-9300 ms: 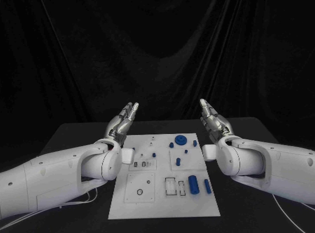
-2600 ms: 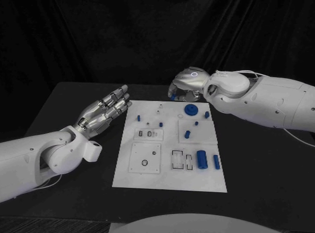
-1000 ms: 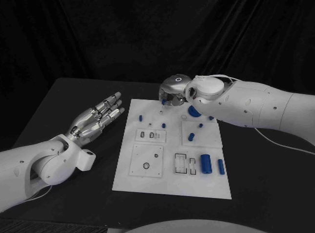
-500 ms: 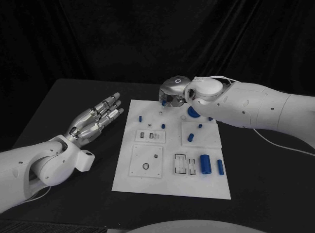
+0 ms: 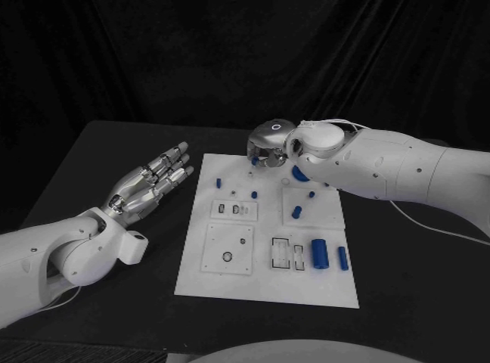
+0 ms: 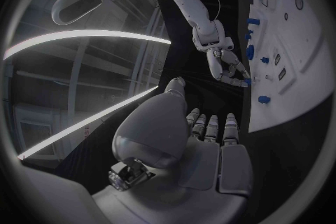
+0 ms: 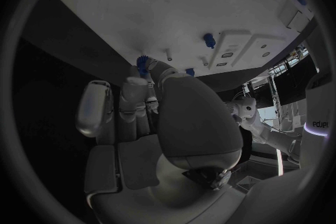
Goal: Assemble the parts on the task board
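The right robot hand pinches a small blue gear just above the board at its far edge; the left robot hand lies open beside the board.

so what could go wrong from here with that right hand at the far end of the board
1. The right hand pinches a small blue gear at its fingers' tips; it could slip out.
2. Thin pegs stand close by on the board; the fingers could knock them.
3. The right forearm hangs over the large gear and may brush it.
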### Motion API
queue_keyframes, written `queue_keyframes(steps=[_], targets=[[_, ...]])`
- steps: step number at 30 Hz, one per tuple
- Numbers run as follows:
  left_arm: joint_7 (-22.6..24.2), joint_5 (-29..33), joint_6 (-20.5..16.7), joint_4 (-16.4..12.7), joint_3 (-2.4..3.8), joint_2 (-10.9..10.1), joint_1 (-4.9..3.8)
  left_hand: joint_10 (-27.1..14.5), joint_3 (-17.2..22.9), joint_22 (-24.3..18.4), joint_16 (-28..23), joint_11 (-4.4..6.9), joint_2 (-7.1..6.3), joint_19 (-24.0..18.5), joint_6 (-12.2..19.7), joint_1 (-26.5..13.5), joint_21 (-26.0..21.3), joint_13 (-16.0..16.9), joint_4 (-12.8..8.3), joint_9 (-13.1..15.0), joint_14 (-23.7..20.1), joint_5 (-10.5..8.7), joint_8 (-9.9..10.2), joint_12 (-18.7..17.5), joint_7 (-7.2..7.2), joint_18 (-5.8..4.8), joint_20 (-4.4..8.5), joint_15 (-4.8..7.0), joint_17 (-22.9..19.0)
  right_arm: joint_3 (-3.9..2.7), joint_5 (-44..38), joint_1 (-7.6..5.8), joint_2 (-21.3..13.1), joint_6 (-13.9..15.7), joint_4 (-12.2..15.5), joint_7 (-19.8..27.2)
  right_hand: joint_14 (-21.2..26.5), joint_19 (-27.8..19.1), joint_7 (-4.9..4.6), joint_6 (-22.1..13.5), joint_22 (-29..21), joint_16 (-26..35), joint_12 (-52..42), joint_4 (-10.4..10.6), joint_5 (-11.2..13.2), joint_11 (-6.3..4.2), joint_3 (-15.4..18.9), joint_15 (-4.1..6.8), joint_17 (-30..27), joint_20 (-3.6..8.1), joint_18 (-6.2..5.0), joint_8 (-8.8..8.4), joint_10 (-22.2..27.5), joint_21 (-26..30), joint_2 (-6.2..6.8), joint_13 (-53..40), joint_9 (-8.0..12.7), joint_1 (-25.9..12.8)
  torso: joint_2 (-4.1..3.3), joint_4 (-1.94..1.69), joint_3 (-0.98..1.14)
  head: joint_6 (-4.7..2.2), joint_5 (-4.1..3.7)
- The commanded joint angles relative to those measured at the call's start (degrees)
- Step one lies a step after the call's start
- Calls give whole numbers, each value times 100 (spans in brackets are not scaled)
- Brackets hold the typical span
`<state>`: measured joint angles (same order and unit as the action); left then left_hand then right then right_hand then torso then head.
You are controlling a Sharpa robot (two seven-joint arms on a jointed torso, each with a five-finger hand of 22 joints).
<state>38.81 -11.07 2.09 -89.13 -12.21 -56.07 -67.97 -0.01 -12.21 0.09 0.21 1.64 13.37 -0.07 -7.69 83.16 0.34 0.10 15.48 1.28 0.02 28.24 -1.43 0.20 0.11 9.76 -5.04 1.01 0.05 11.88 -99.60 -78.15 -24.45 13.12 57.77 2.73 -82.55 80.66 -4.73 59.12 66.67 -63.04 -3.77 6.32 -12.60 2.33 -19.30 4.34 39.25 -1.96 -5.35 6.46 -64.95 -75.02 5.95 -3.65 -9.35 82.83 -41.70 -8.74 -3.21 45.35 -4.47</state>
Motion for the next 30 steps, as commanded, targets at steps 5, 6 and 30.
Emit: queue_keyframes(steps=[5, 6, 30], targets=[[441, -12, 148, 12, 5, 23, -17, 1, 25, -9, -21, -33, 43, 7, -31, 26, -34, -10, -12, 5, -2, 46, -21, -20, 24, 30, -70, -62, -5, -2, -9, 53, 25, -79, -67, -73, 9, -18, -4, -44, 3, -13, 26, 2, -9, -4, -51, -57, -5, -46, 29, -33, 62, -27, 48, 4, 6, -15, 0, -11, 0, 20, -6], [436, -12, 156, 16, 5, 27, -17, 1, 25, -9, -21, -33, 43, 7, -31, 26, -34, -10, -12, 5, -2, 46, -21, -20, 24, 30, -70, -62, -5, -2, -9, 58, 26, -89, -76, -77, 12, -24, -4, -44, -9, -6, 26, 2, -9, -4, -53, -58, -17, -47, 26, -33, 64, -19, 47, 4, 6, -14, 2, -8, 0, 23, -5], [396, -11, 205, 52, 5, 27, -16, 1, 34, -9, -21, -59, 56, 7, -45, 31, -34, -10, -22, 7, -2, 62, -26, -20, 55, 32, -96, -85, -5, -2, 135, -10, -376, 981, 154, 56, 380, -339, 695, -2263, -233, 201, -91, -192, 249, 57, 399, -146, -309, -150, -56, -306, 1793, 276, 42, -13, 545, -250, 18, 3, -6, -4, -13]])
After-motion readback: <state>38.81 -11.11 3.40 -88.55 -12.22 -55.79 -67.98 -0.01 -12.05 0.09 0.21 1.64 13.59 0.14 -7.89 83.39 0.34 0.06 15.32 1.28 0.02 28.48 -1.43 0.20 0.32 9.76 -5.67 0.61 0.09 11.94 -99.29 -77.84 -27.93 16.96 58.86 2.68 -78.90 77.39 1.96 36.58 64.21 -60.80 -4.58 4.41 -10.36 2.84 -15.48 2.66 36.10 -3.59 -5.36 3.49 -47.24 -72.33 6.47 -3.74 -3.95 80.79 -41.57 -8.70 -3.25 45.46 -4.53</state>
